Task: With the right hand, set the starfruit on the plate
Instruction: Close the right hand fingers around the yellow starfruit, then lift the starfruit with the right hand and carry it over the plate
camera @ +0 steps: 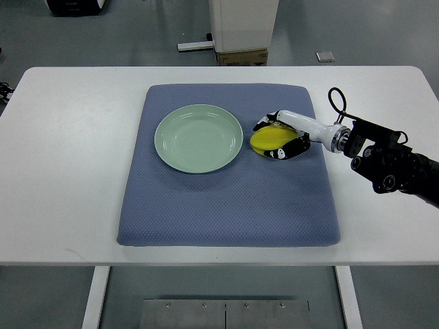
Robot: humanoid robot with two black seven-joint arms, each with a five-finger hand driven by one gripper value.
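Observation:
A yellow starfruit lies on the blue mat just right of the pale green plate. My right hand reaches in from the right edge, its white and black fingers curled around the fruit from above and below. The fruit looks to rest on the mat, a short gap from the plate's rim. The plate holds nothing. My left arm does not show.
The blue mat covers the middle of a white table. A white pedestal base stands on the floor beyond the far table edge. My dark right forearm hangs over the table's right side.

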